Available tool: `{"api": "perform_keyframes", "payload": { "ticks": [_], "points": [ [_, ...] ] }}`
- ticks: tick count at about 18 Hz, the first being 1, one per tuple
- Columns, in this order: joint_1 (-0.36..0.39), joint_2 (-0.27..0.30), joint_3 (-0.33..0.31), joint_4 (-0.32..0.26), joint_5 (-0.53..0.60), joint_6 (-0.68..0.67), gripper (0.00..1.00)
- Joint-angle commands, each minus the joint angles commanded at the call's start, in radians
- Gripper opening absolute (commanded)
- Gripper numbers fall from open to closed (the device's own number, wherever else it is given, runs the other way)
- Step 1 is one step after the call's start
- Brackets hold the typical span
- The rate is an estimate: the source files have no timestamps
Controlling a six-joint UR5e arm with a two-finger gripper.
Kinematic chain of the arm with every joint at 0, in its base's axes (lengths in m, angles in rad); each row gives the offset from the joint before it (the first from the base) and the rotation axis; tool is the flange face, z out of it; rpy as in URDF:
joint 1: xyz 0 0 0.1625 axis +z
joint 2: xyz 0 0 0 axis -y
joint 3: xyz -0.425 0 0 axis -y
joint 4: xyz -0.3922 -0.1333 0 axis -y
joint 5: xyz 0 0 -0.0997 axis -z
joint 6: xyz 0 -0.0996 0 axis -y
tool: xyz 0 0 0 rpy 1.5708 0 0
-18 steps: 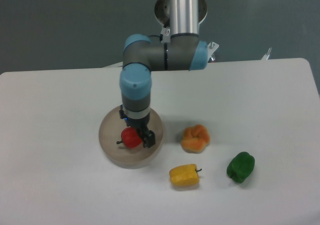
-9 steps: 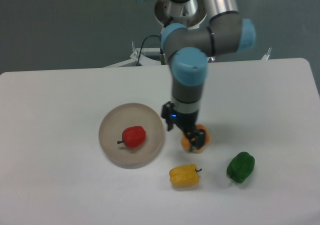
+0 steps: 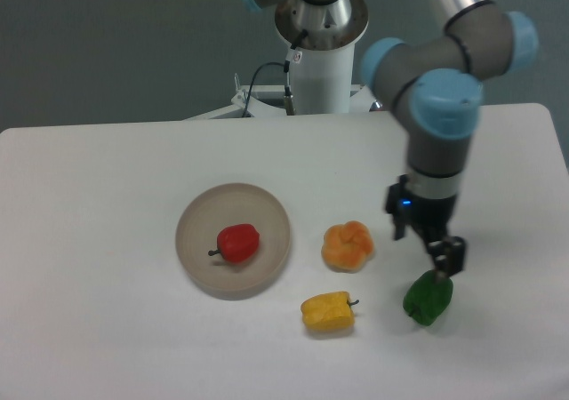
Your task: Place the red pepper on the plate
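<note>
The red pepper (image 3: pixel 237 242) lies on its side in the middle of the round beige plate (image 3: pixel 203 215), its dark stem pointing left. My gripper (image 3: pixel 444 263) is far to the right of the plate, above the green pepper, and holds nothing. Its fingers (image 3: pixel 452 255) point down, and they stand wide apart.
An orange lobed object (image 3: pixel 348 245) sits right of the plate. A yellow pepper (image 3: pixel 327 312) lies in front of it. A green pepper (image 3: pixel 428 298) lies at the right, just under my gripper. The arm's base (image 3: pixel 318 40) stands at the table's back edge.
My gripper let go of the red pepper on the plate, then moved right across the orange object to a spot above the green pepper. The red pepper stayed on the plate.
</note>
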Motion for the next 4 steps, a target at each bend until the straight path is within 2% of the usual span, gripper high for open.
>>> {"api": "perform_keyframes", "payload": {
  "ticks": [4],
  "points": [
    [0.031, -0.002, 0.015, -0.002, 0.0, 0.054, 1.0]
  ]
}}
